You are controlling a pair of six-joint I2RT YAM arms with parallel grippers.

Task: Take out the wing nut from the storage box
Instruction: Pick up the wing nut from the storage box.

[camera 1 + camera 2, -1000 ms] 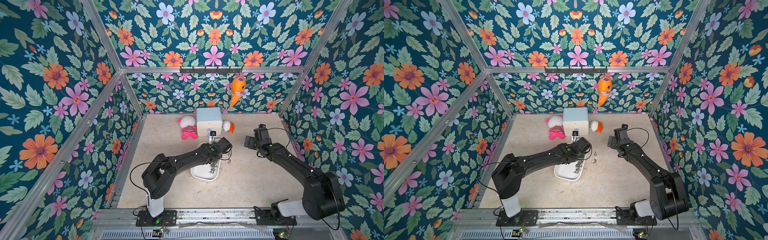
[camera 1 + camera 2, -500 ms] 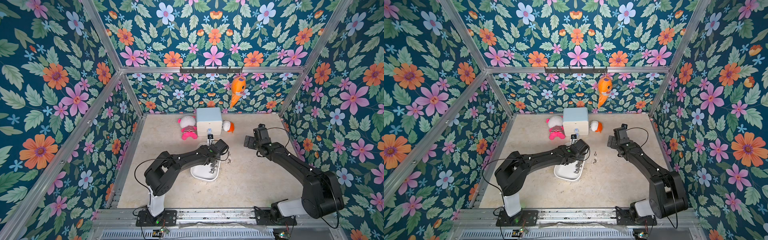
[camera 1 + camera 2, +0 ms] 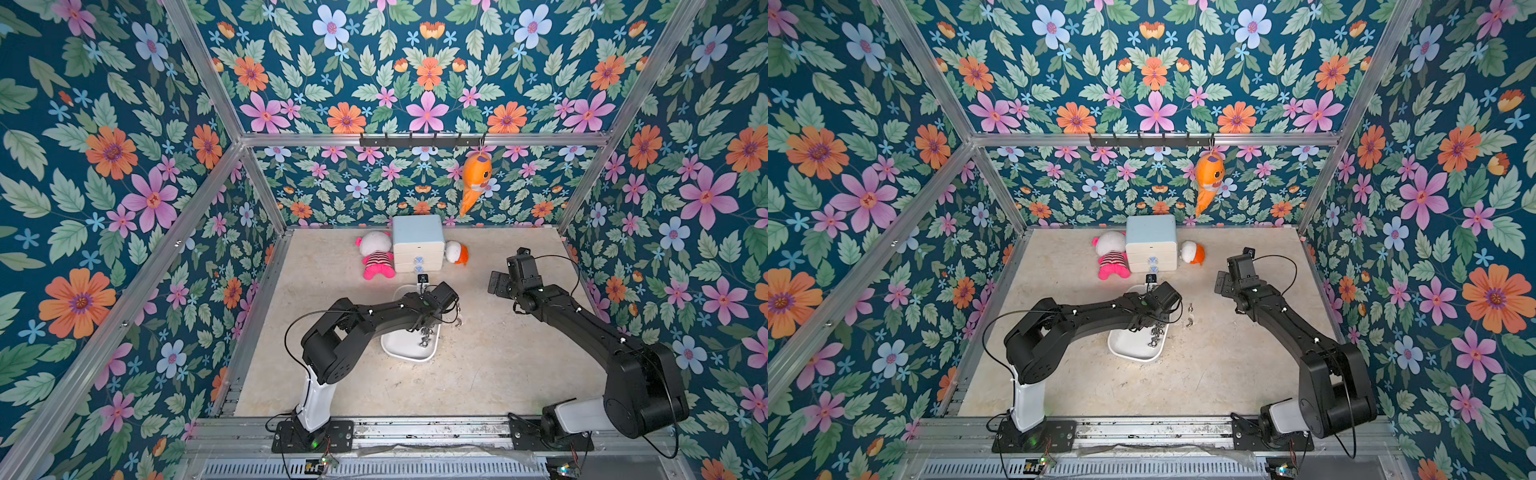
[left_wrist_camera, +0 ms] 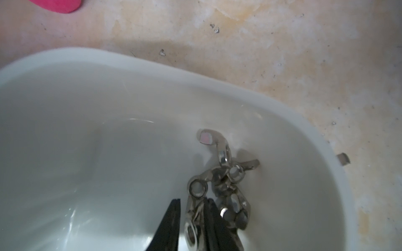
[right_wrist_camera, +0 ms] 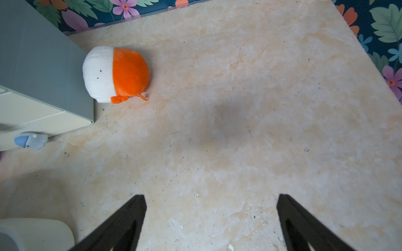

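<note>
The storage box point(image 3: 405, 358) point(image 3: 1133, 356) is a shallow white tray in mid-table, its rim point(image 4: 195, 80) filling the left wrist view. Several silver wing nuts point(image 4: 226, 171) lie tangled in a clump inside it point(image 3: 424, 337) point(image 3: 1156, 337). My left gripper point(image 4: 192, 201) reaches down into the box, its jaws narrowly apart on either side of one wing nut point(image 4: 193, 209). One finger touches that nut; a thin gap shows at the other. My right gripper point(image 5: 211, 196) point(image 3: 500, 284) hangs open over bare table to the right.
Two wing nuts point(image 3: 1190, 308) point(image 3: 1190, 321) lie on the table just right of the box. A white drawer cabinet point(image 3: 417, 237) stands at the back, between a pink plush point(image 3: 376, 257) and an orange-white plush point(image 5: 115, 73). An orange fish toy point(image 3: 476, 178) hangs from the rear rail.
My left wrist has shifted slightly left and down over the box, and its jaws have narrowed around a wing nut. The right arm has not moved.
</note>
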